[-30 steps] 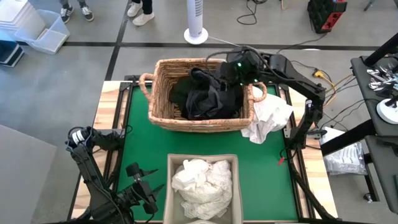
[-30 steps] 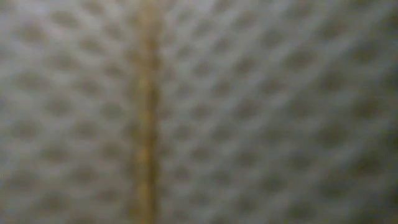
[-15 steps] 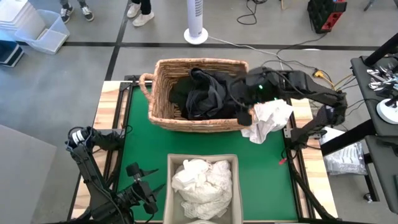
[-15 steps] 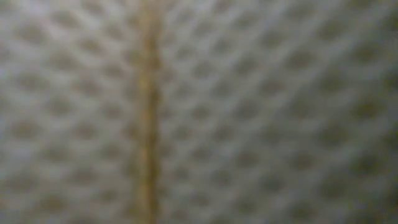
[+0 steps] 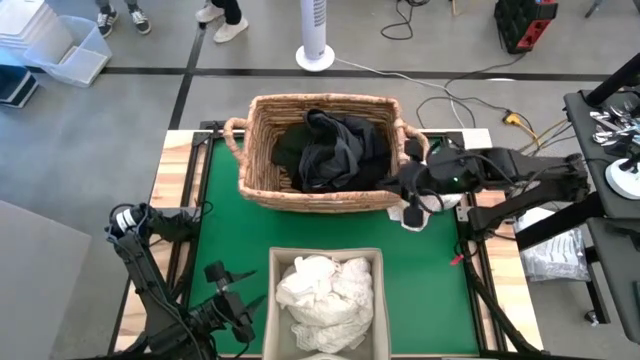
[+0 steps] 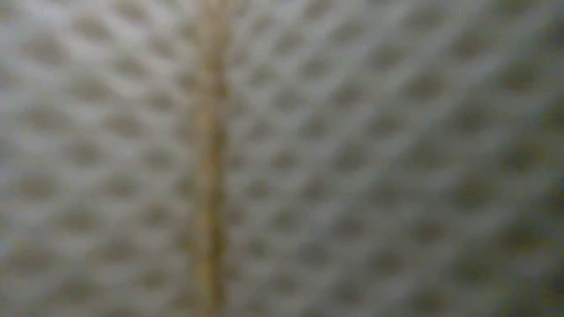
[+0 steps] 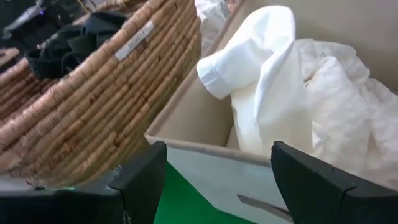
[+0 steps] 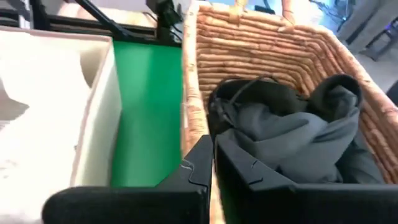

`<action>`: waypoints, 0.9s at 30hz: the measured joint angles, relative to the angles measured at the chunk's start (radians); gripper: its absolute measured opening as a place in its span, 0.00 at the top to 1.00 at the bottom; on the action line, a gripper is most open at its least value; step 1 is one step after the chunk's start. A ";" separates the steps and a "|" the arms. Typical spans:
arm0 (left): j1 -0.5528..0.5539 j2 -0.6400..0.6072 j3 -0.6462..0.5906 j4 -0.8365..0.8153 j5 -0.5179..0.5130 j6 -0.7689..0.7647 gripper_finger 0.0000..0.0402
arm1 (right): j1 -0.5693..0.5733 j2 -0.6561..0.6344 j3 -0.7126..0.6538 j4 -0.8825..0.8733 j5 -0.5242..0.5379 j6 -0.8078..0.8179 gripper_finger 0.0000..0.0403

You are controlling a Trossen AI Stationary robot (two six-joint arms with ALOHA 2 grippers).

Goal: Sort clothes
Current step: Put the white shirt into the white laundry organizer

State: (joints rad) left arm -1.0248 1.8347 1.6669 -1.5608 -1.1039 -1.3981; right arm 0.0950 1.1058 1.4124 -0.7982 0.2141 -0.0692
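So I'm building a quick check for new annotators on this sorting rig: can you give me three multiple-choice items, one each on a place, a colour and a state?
1. The dark clothes lie:
A in the wicker basket
B in the box
C half in each

2. The clothes in the box are:
A black
B white
C green

3. The right end effector has its fingers:
A spread wide
B shut together
C clamped on the basket's rim

Key:
1 A, the high view shows them heaped inside the weave.
2 B, only white clothes fill it.
3 B, the right wrist view shows the fingers pressed side by side.
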 joint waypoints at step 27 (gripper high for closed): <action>0.015 0.000 0.000 0.000 -0.014 0.032 0.34 | 0.356 -0.213 -0.472 0.340 0.292 0.121 0.97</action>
State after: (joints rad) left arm -1.0096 1.8347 1.6669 -1.5604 -1.1183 -1.3663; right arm 0.4515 0.8929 0.9401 -0.4578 0.5060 0.0517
